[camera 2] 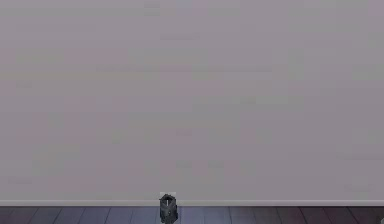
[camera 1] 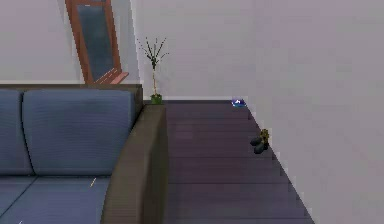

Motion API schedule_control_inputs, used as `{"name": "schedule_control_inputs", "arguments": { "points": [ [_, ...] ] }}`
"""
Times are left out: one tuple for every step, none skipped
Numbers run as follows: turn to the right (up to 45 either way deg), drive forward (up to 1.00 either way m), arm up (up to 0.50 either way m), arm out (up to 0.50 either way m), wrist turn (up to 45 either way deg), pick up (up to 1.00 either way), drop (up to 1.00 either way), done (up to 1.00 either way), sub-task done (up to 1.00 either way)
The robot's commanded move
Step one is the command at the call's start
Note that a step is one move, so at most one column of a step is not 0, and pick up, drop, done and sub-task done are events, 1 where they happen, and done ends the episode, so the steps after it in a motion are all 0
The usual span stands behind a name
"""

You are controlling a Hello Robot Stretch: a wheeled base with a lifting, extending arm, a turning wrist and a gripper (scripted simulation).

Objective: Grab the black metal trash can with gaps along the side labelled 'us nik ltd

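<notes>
Small dark upright shape (camera 2: 168, 208) in front of the dark plank floor (camera 2: 80, 215) and a bare grey wall (camera 2: 190, 100) (too small to make out gaps or metal, cannot tell whether it is the trash can). Cannot tell the hand's state. Ahead by the forward view's right wall, a low dark clump (camera 1: 261, 141); farther on, a small blue-white thing (camera 1: 237, 102). Left of those, blue sofa (camera 1: 60, 140), thin potted plant (camera 1: 155, 72), brown-framed window in the wall.

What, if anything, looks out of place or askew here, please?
The tall framed window behind the sofa looks tilted, perhaps only the view's lean; a small dark thing lies loose on the floor beside the wall.
</notes>
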Motion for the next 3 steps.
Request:
{"name": "schedule_control_inputs", "arguments": {
  "points": [
    [0.0, 0.00, 0.08, 0.00, 0.0, 0.00, 0.00, 0.00, 0.00],
    [0.0, 0.00, 0.00, 0.48, 0.0, 0.00, 0.00, 0.00, 0.00],
    [0.0, 0.00, 0.00, 0.00, 45.0, 0.00, 0.00, 0.00, 0.00]
  ]
}}
